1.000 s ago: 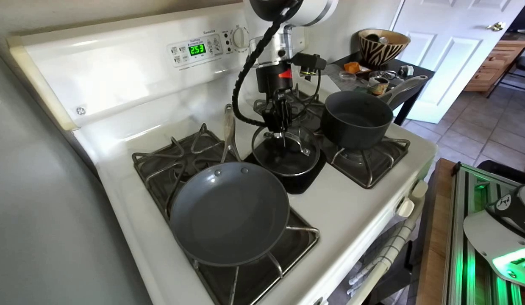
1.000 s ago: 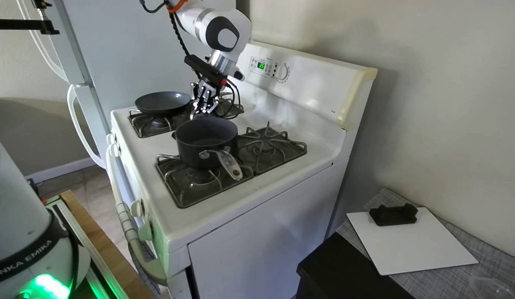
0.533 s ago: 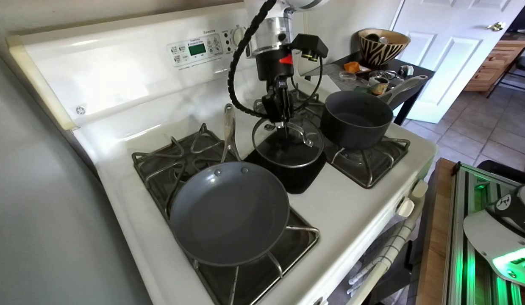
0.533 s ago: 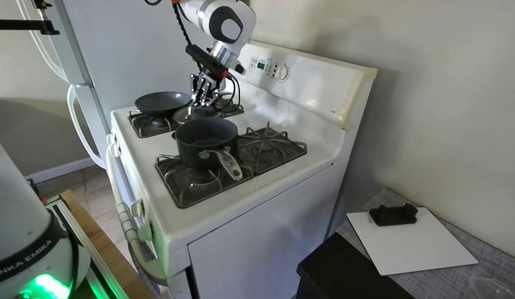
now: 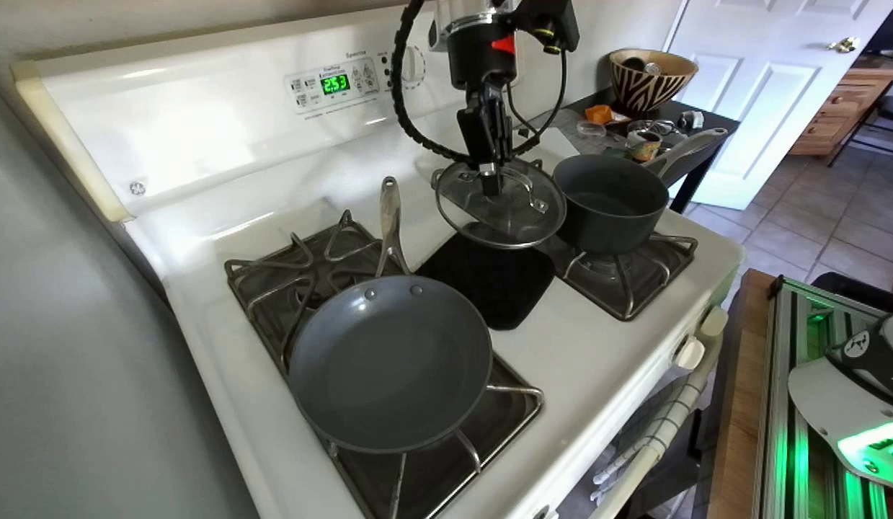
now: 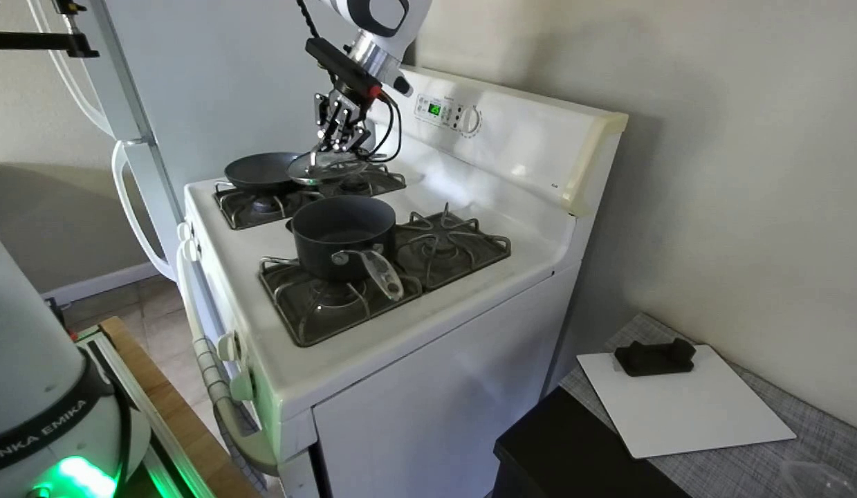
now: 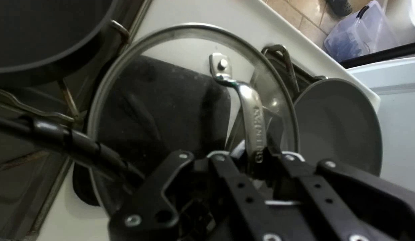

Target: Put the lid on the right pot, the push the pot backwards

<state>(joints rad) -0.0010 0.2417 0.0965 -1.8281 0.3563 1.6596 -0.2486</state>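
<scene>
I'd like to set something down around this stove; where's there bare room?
Bare: the back burner between saucepan and backguard; the white stovetop in front of the black panel, between the frying pan and saucepan; most of the white board around its black holder. Crowded: the middle, where the gripper holds the glass lid above that panel.

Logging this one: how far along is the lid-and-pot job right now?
Done: the lid is picked up, hanging clear of the black mat. In hand: the jaws hold its metal handle, with the lid not yet over the saucepan. Left: covering that saucepan, which stands open on a front burner, then pushing it backwards.
</scene>
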